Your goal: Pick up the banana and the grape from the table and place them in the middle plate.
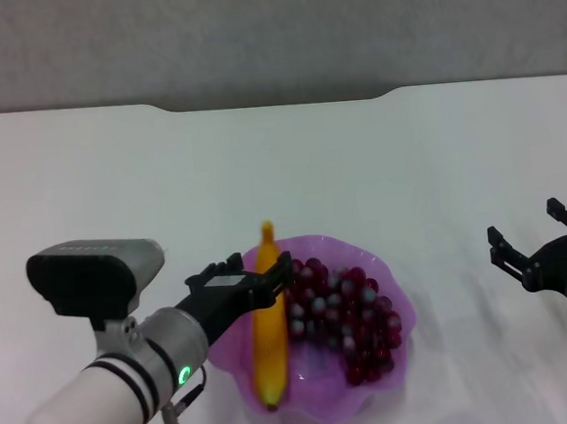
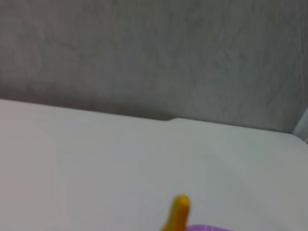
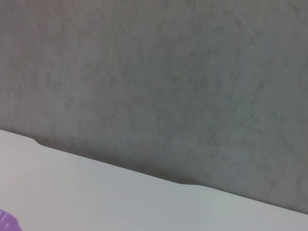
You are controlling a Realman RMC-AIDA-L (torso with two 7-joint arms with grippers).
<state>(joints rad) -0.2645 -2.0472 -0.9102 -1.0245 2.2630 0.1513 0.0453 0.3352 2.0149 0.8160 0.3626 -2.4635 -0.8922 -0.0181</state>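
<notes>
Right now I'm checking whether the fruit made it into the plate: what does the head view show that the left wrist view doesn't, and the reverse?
Only the head view shows the grape lying in the middle plate beside the full-length banana, the left tool over the banana, and the right tool, open, off to the right above the table. The left wrist view adds nothing of its own. Both share the banana's far tip, the plate's purple rim, the table and the grey wall.

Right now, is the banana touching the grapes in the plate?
Touching. In the head view the banana lies along the grapes inside the purple plate, with the bunch's left edge pressed against it and no gap.
</notes>
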